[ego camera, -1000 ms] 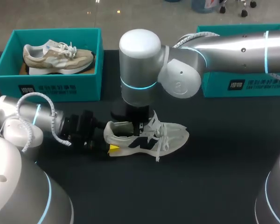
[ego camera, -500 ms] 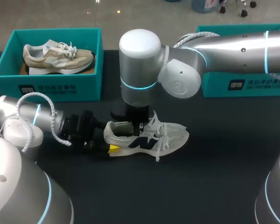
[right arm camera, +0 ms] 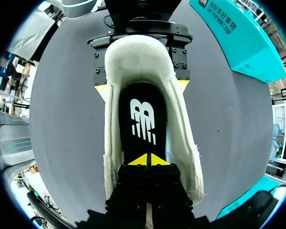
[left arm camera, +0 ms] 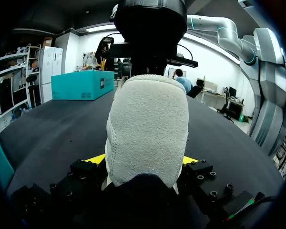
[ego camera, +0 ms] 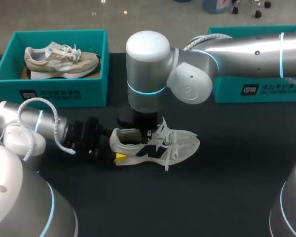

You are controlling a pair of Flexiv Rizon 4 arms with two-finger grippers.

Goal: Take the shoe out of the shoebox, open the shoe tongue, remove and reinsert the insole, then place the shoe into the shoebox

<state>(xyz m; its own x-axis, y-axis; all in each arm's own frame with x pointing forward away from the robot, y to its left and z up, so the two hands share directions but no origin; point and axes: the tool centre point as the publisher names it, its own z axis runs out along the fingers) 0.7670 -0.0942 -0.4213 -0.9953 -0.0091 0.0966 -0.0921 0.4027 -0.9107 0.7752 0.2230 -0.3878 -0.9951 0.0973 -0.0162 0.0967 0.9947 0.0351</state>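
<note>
Two grippers are working on one shoe. The left gripper (left arm camera: 144, 159) is clamping the padded heel of the white mesh sneaker (ego camera: 155, 145), with one yellow tip pressing on each side, low near the sole. The right gripper (right arm camera: 147, 160) is standing inside the shoe's opening, its yellow tips closed together and resting on the black foam insole (right arm camera: 143, 114). Whether any insole is caught between them, I cannot tell.

Judgement: the insole step is not yet done, and the insole is lying flat in the shoe.
- The right tips are needing a firm pinch on an insole edge.
- A peel up and back toward the heel is looking safer than a straight pull.
- The heel clamp is needing to stay low so the sole is not lifting.
- The loose laces (ego camera: 170, 153) are risking a snag.

Surface, head view:
- The sneaker is sitting mid-way on the matte black table (ego camera: 227, 187), toe toward 3 o'clock, clamp at its 9 o'clock.
- An open teal cardboard shoebox (ego camera: 49, 91) at 10 o'clock is holding a beige suede sneaker (ego camera: 61, 59).
- A second teal box (ego camera: 256, 91) is sitting at 2 o'clock.
</note>
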